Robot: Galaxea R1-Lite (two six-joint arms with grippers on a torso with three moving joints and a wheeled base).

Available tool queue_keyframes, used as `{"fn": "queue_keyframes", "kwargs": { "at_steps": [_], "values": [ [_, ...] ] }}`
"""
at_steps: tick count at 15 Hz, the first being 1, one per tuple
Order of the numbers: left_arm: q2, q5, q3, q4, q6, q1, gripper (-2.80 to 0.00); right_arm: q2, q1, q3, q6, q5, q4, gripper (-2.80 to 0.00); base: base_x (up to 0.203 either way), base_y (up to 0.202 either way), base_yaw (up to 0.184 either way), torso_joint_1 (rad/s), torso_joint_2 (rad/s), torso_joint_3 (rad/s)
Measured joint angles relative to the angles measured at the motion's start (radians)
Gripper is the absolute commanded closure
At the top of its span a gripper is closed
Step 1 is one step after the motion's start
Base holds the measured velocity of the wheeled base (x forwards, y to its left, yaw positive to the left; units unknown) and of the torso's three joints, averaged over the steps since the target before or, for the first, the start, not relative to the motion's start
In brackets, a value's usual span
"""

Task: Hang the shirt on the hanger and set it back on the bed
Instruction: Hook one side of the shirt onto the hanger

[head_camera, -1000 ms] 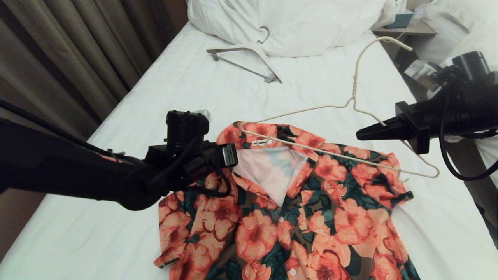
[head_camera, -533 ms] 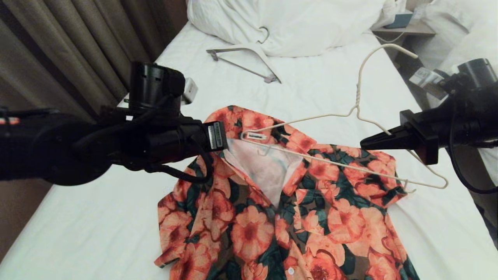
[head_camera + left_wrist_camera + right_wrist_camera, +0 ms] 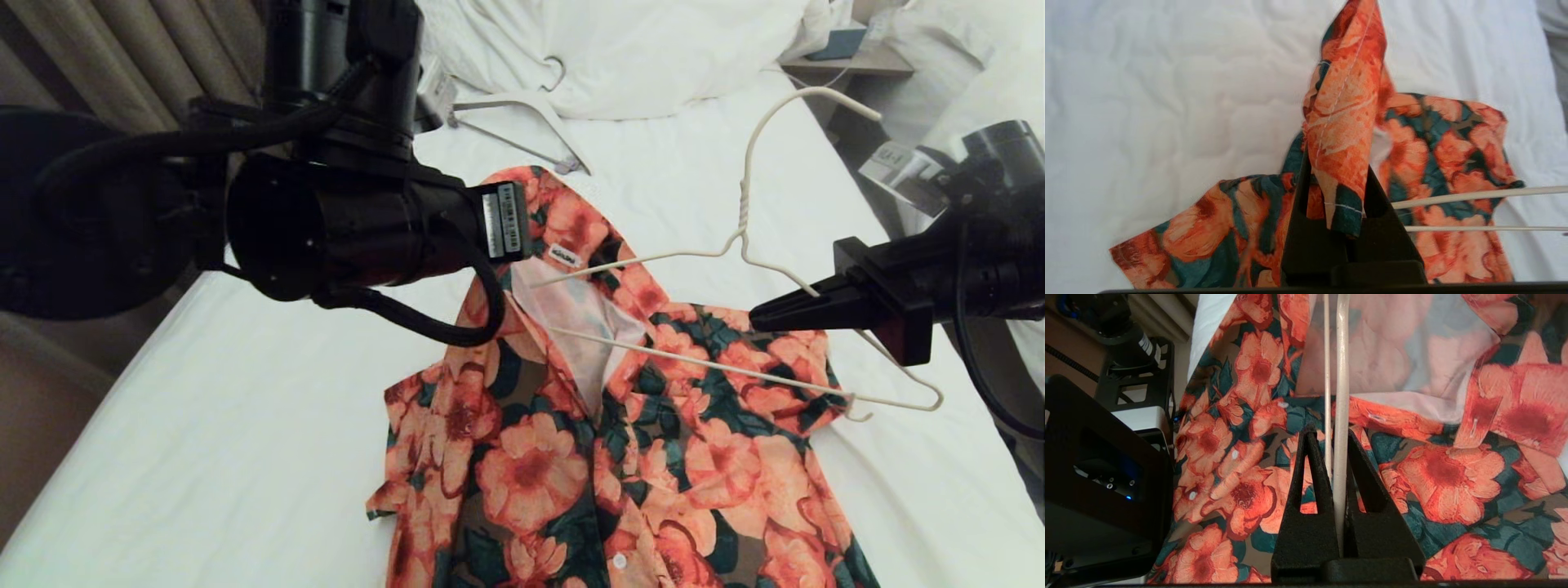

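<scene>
The flowered shirt (image 3: 571, 465) lies front-up on the white bed (image 3: 245, 408), with its collar end pulled up off the sheet. My left gripper (image 3: 1337, 161) is shut on a fold of the shirt (image 3: 1347, 102) near the collar and holds it raised; in the head view my left arm (image 3: 367, 220) hides the fingers. On the other side, my right gripper (image 3: 755, 320) is shut on the sloping wire of the cream hanger (image 3: 744, 212), seen in the right wrist view as the right gripper (image 3: 1331, 433) clamped on the hanger (image 3: 1342, 355). The hanger's left end reaches into the open neck, under the raised cloth.
A thicker white hanger with a grey bar (image 3: 522, 122) lies further up the bed by the big pillow (image 3: 637, 49). Curtains (image 3: 122, 49) hang along the left side. A bedside shelf (image 3: 849, 57) and another white bed (image 3: 980, 73) stand at the right.
My left arm has risen and swung toward the pillow, lifting the shirt's collar and left shoulder off the sheet. The right gripper and hanger have hardly moved.
</scene>
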Motion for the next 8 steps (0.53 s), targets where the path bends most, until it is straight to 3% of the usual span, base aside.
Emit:
{"fn": "queue_keyframes", "kwargs": {
  "at_steps": [4, 8],
  "values": [
    [0.042, 0.039, -0.065, 0.004, 0.004, -0.094, 0.00, -0.008, 0.002, 0.000, 0.001, 0.008, -0.002, 0.00, 0.000, 0.000, 0.000, 0.000, 0.00, 0.000],
    [0.115, 0.055, -0.236, 0.084, 0.056, -0.178, 0.00, -0.024, 0.016, -0.003, 0.000, 0.042, -0.006, 0.00, 0.000, 0.000, 0.000, 0.000, 0.00, 0.000]
  ]
}}
